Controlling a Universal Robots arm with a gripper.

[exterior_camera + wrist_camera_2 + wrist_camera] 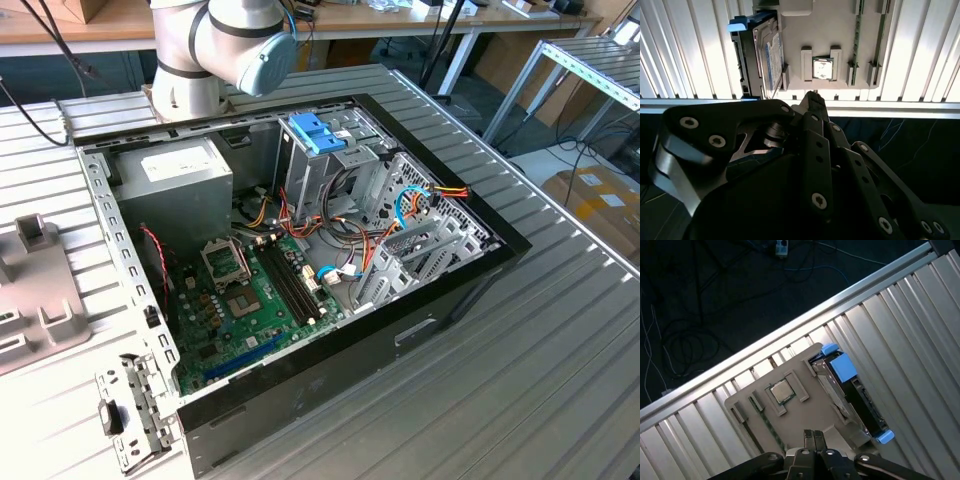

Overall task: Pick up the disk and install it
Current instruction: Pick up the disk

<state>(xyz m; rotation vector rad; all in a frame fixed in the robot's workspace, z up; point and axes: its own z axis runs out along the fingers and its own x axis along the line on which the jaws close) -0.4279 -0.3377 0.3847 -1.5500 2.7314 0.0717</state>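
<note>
The disk (pixel 863 406) stands on its edge in a slot of a grey fixture plate (pixel 805 412). It has a dark body with a blue tab (pixel 842 366) at each end. In the second wrist view the disk (pixel 762 55) sits along the edge of the same plate (pixel 840 30). My gripper (pixel 813 438) hovers above the plate's near edge, fingers pressed together and holding nothing. It is apart from the disk and off to one side of it. Its dark linkages lead to the gripper's tip (pixel 813 96) in the second wrist view.
A processor chip (pixel 781 391) lies in a recess of the plate. An open computer case (pixel 470 275) lies on the ribbed metal table (pixel 560 380), with a pale blue bracket (pixel 315 130), a grey metal box (pixel 175 175) and a motherboard (pixel 250 300) inside. Past the table edge is dark floor with cables (pixel 700 305).
</note>
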